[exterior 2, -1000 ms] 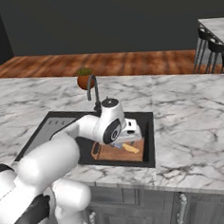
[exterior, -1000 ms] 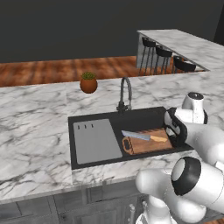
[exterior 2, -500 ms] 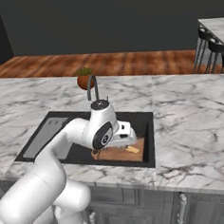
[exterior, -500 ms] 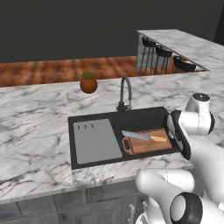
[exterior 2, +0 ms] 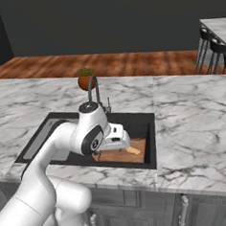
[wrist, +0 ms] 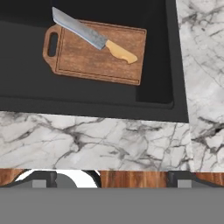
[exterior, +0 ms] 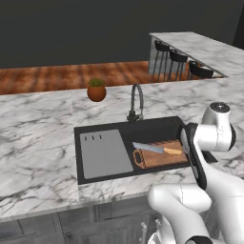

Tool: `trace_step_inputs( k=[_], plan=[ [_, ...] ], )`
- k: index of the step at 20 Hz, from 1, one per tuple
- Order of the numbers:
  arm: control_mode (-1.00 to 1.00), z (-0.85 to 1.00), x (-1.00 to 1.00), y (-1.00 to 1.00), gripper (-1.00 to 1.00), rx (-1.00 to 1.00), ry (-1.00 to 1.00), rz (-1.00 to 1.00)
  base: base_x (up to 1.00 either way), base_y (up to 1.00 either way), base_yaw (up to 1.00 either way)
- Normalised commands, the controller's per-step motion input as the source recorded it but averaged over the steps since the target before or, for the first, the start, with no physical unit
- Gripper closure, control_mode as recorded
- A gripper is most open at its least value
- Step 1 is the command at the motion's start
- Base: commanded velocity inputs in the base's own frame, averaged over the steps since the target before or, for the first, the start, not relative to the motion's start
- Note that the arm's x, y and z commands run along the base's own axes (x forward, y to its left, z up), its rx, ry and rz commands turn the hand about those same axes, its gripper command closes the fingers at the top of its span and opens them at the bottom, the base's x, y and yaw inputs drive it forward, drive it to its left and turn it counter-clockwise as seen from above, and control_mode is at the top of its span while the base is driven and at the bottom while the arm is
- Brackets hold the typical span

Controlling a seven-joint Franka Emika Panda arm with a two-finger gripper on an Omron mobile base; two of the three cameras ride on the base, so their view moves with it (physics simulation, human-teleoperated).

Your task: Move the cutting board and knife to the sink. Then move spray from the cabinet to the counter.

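Potted plant (exterior: pixel 96 89) behind faucet (exterior: pixel 135 101); stools (exterior: pixel 178 57) apparently beyond.

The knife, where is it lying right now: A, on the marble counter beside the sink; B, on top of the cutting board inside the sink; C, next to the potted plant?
B: the knife lies across the cutting board, which sits in the sink basin.

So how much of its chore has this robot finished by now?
The first half looks done: the cutting board lies flat in the sink, with the knife resting on top of it. Nothing is in hand; the gripper hangs above the sink with its jaws open and empty. Left to do: fetching the spray from the cabinet and setting it on the counter.
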Motion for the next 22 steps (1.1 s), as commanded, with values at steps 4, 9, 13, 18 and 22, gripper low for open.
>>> trace_step_inputs(
  k=[4,9,13,18,22],
  plan=[
    [-1.00,0.00,0.00,0.00,-1.00,0.00,-0.01,-0.01,0.00,0.00,0.00],
    [1.00,0.00,-0.02,0.00,-1.00,0.00,0.00,0.00,-0.05,0.00,0.00],
    [1.00,0.00,0.00,0.00,-1.00,0.00,0.00,0.00,-0.46,-0.11,-0.07],
    [1.00,0.00,0.00,0.00,-1.00,0.00,0.00,0.00,-0.66,-0.18,-0.12],
    [1.00,0.00,0.00,0.00,-1.00,0.00,0.00,0.00,-0.60,-0.18,-0.21]
  ],
)
